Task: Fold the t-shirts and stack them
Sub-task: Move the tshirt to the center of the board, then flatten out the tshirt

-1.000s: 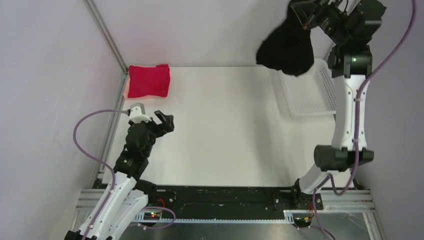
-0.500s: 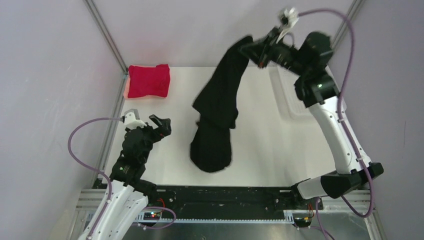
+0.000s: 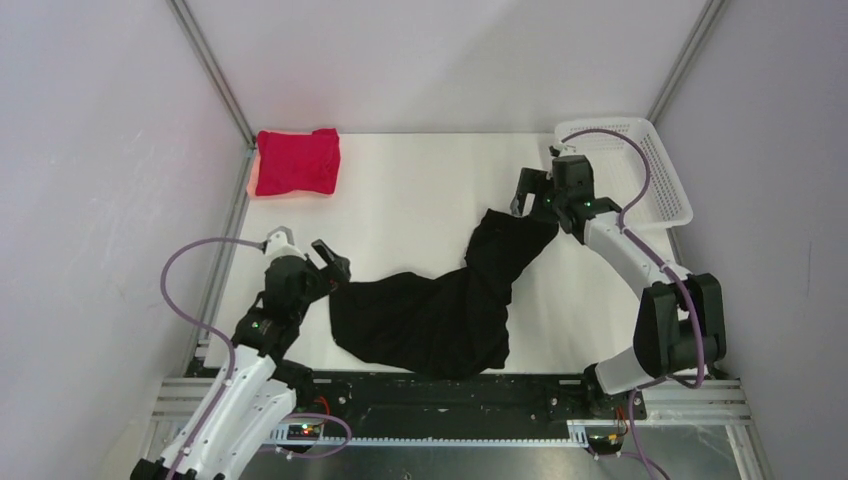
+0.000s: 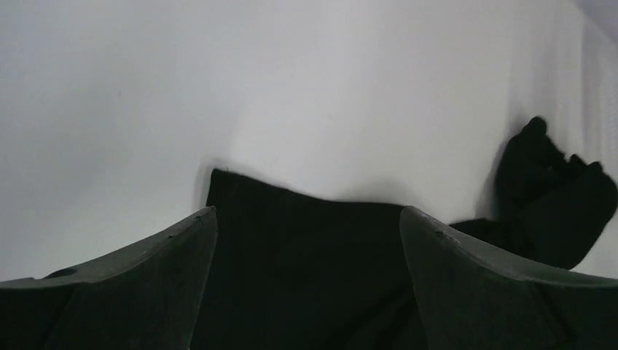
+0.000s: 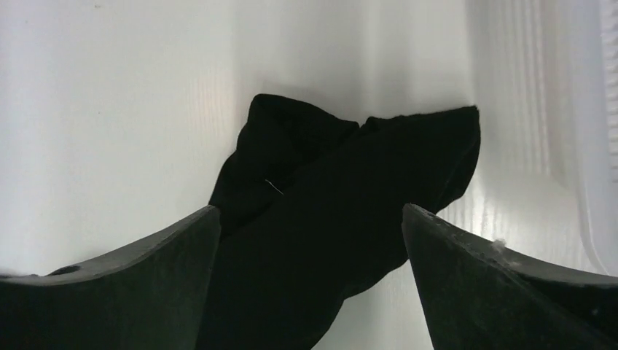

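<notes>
Currently both claws are spread. Right gripper [image 3: 533, 203] sits over the bunched far end of the black t-shirt [image 3: 430, 320], left gripper [image 3: 333, 262] at its left edge. Shirt lies crumpled on the table [image 3: 420, 190], near-centre. Red t-shirt [image 3: 297, 162] is folded in the far-left corner, basket [image 3: 668, 172] far right.

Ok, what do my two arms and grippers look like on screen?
Both arms match: white shells on the lower links, black joints and wrists, small green lights. The left arm and right arm each trail a lilac cable. The left gripper and right gripper have dark, wedge-shaped fingers.
</notes>
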You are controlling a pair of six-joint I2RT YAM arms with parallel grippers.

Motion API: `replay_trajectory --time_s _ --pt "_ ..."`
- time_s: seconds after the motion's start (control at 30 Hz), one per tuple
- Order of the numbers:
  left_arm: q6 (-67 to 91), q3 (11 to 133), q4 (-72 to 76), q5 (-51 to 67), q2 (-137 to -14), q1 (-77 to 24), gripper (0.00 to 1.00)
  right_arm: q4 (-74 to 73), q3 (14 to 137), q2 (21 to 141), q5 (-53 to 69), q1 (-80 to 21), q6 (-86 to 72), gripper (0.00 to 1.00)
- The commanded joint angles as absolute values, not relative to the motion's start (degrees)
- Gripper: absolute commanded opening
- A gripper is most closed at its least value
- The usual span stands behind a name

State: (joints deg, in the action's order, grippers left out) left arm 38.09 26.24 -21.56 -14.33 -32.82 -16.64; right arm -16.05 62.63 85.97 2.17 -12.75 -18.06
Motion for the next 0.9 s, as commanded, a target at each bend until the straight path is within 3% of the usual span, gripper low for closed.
replay_trajectory --time_s 0.0,0.1,0.33,0.57,0.8,0.87 --pt "41.6 24.3 -22.3 -10.4 -36.6 -16.8 0.98 -14.9 64.3 81.7 -10.5 -18.5 -16.3 0.99" --pt "43.4 22.9 -23.0 -10.2 -40.0 -16.8 0.98 -17.3 64.0 80.6 -16.1 -22.1 -14.2 1.00" --pt "46.4 22.8 -22.9 -12.1 -53.4 -16.8 0.98 -16.4 64.0 86.8 -13.0 -29.7 -10.2 1.00" --pt "44.6 26.3 -18.4 -8.1 -65.9 -17.4 0.97 -15.4 63.9 90.0 -11.3 -30.0 -11.8 1.00" --pt "43.4 31.4 -15.9 -7.3 -78.3 -24.9 0.67 -13.1 64.6 93.2 -9.0 -29.5 -12.8 1.00" --pt "43.1 33.1 -15.8 -8.3 -81.3 -27.2 0.40 -12.9 65.9 95.5 -8.2 -29.3 -13.4 1.00"
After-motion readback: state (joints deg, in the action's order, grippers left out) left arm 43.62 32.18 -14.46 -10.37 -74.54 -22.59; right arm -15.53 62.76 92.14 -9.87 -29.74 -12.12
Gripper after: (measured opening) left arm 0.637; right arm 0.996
